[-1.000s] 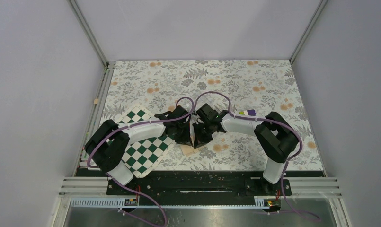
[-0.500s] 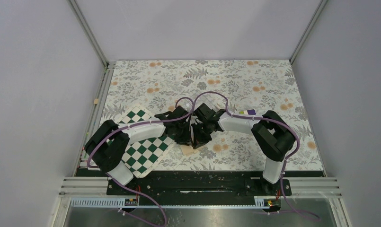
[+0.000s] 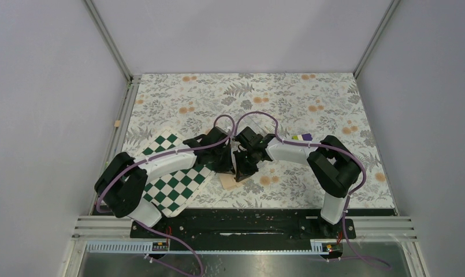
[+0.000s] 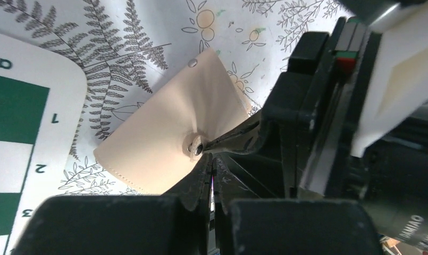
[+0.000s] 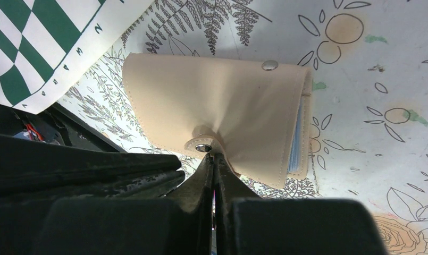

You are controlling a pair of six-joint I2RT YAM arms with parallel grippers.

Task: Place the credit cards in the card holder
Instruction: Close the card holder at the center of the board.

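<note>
The tan card holder [image 5: 217, 101] lies folded shut on the floral cloth, with light blue lining [image 5: 295, 133] showing at its open edge. It also shows in the top view [image 3: 230, 183] and the left wrist view [image 4: 164, 122]. My right gripper [image 5: 214, 155] is shut on the clasp tab [image 5: 203, 147], and the leather puckers around it. My left gripper [image 4: 210, 160] is shut, its tips near the holder's edge just below the same tab [image 4: 193, 144]. Both grippers meet over the holder in the top view: left gripper [image 3: 227, 166], right gripper [image 3: 240, 171]. No credit cards are in view.
A green-and-white chequered board [image 3: 178, 179] lies left of the holder, under the left arm. A purple and yellow-green block [image 3: 303, 137] sits behind the right arm. A small tan block [image 3: 118, 123] lies by the left rail.
The left arm has swung its elbow out to the left and its gripper has shifted slightly at the holder. The right arm edged a little left. The holder stays put.
</note>
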